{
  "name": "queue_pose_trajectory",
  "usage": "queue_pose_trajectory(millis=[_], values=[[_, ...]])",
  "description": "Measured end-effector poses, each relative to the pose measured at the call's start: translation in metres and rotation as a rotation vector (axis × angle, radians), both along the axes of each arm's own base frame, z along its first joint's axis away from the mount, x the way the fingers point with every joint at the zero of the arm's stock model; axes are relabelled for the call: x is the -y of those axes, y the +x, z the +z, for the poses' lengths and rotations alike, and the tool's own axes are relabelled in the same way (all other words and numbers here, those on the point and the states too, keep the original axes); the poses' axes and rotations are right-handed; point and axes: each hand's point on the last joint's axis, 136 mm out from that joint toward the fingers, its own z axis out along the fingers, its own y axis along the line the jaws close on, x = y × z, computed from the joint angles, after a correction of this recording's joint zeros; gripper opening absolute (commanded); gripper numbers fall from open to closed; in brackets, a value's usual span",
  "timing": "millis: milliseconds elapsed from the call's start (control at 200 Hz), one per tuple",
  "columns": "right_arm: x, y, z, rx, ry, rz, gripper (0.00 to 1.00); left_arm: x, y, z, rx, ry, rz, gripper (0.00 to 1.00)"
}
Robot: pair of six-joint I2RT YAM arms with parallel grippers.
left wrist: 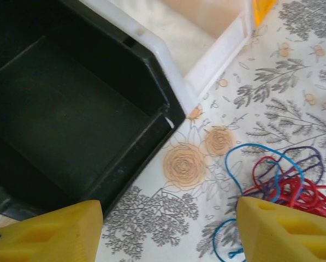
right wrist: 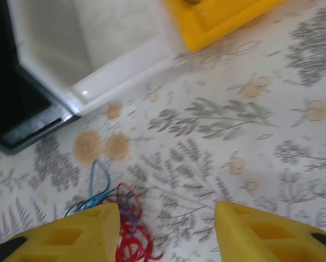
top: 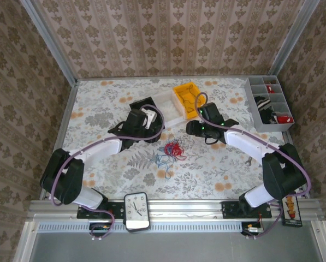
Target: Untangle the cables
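The cables (top: 172, 149) lie in one tangle of red, blue and purple loops on the flowered cloth in the middle of the table. My left gripper (top: 131, 136) hangs just left of it, open, with bare cloth between the yellow fingers. In the left wrist view the left gripper (left wrist: 168, 218) has the cables (left wrist: 285, 183) beside its right finger. My right gripper (top: 191, 129) is up and to the right of the tangle, open and holding nothing. In the right wrist view the right gripper (right wrist: 165, 218) has the cables (right wrist: 127, 224) by its left finger.
Three bins stand in a row behind the tangle: a black bin (top: 142, 102), a white bin (top: 171, 103) and a yellow bin (top: 187, 98). A grey compartment tray (top: 249, 101) with small parts sits at the back right. A timer (top: 136, 210) rests on the near rail.
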Motion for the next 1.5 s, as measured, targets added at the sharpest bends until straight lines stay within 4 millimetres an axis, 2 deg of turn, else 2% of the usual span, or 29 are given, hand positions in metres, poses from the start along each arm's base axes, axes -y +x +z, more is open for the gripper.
queue_pose_trajectory(millis=[170, 285, 420, 545, 835, 1100, 1195, 1335, 1390, 1456, 1501], values=[[-0.027, -0.016, -0.003, -0.019, 0.020, 0.118, 0.39, 0.010, -0.011, -0.019, -0.069, -0.014, -0.023, 0.65], [-0.036, -0.015, -0.016, -0.054, 0.016, 0.143, 0.29, 0.016, -0.019, -0.033, -0.110, -0.001, -0.036, 0.64], [-0.040, -0.014, -0.034, -0.106, 0.007, 0.152, 0.29, 0.028, -0.032, -0.048, -0.143, 0.024, -0.081, 0.64], [-0.042, -0.012, -0.043, -0.129, 0.003, 0.156, 0.29, 0.041, -0.044, -0.056, -0.166, 0.038, -0.126, 0.63], [-0.048, -0.008, -0.056, -0.166, 0.004, 0.166, 0.27, 0.050, -0.040, -0.062, -0.181, 0.044, -0.136, 0.59], [-0.048, -0.010, -0.070, -0.204, -0.002, 0.158, 0.11, 0.055, -0.039, -0.076, -0.216, 0.055, -0.143, 0.44], [-0.048, -0.010, -0.070, -0.207, 0.005, 0.147, 0.05, 0.058, -0.038, -0.081, -0.230, 0.059, -0.146, 0.32], [-0.043, -0.005, -0.070, -0.207, 0.009, 0.105, 0.00, 0.061, -0.037, -0.085, -0.236, 0.063, -0.151, 0.15], [-0.034, -0.002, -0.071, -0.203, 0.009, 0.061, 0.00, 0.061, -0.036, -0.085, -0.230, 0.068, -0.147, 0.12], [-0.014, 0.002, -0.072, -0.206, 0.006, -0.036, 0.00, 0.060, -0.032, -0.084, -0.218, 0.080, -0.129, 0.11], [0.011, 0.003, -0.073, -0.214, 0.009, -0.147, 0.00, 0.058, -0.030, -0.085, -0.212, 0.091, -0.111, 0.10]])
